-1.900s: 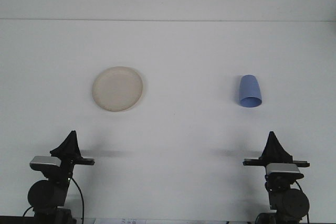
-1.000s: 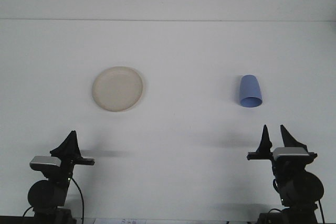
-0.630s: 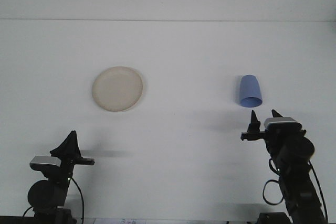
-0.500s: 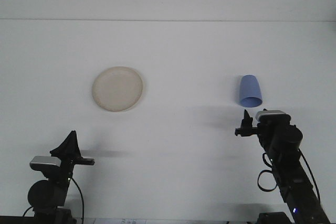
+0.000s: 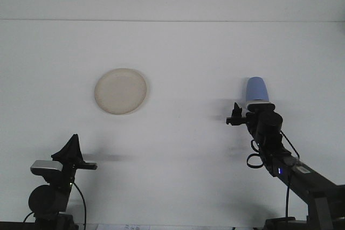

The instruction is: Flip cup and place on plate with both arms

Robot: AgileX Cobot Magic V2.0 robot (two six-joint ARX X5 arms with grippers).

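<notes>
1. Plain white counter (image 5: 178, 149) w/ a white wall behind.
2. Blue cup (image 5: 256, 90) lies on its side on the right, mouth toward the near edge; cream plate (image 5: 121, 90) well apart on the left.
3. Your right claw (image 5: 242, 116) is just beside the cup's mouth, can't tell if it's open.
4. Left claw (image 5: 71, 149) is pinched together at the near edge, holding nothing.

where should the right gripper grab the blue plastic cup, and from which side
Grip the blue plastic cup across its side wall, about mid-length, coming from the near side, where the right gripper is. It appears to lie on its side, narrower closed end pointing away, so the wall is a graspable part. A side grasp should also leave the wrist free to roll it over.
</notes>
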